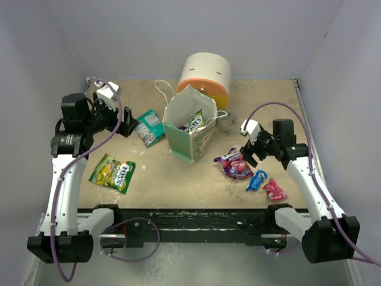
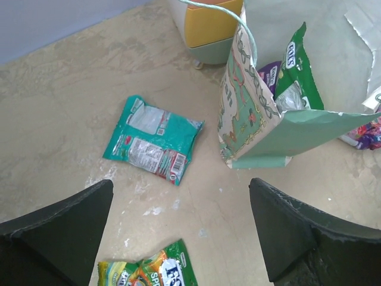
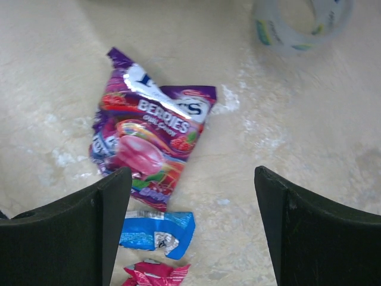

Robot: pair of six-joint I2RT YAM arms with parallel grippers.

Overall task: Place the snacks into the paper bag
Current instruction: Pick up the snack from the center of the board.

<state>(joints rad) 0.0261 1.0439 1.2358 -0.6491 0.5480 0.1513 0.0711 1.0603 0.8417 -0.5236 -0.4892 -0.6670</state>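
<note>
The mint-green paper bag (image 1: 189,134) stands open at mid-table with a green packet (image 2: 296,62) and a purple packet (image 2: 271,74) sticking out of it. A teal packet (image 1: 149,126) lies left of the bag and a yellow-green packet (image 1: 112,173) lies nearer the front left. My left gripper (image 1: 126,122) is open and empty, raised above the table near the teal packet (image 2: 153,140). A purple packet (image 3: 152,137), a blue one (image 3: 158,231) and a pink-red one (image 3: 156,275) lie right of the bag. My right gripper (image 1: 250,152) hovers open and empty near the purple one.
A round cream-orange-yellow drawer unit (image 1: 205,77) stands behind the bag. A clear tape ring (image 1: 226,122) lies right of the bag, also in the right wrist view (image 3: 300,24). Grey walls enclose the table at the back and sides.
</note>
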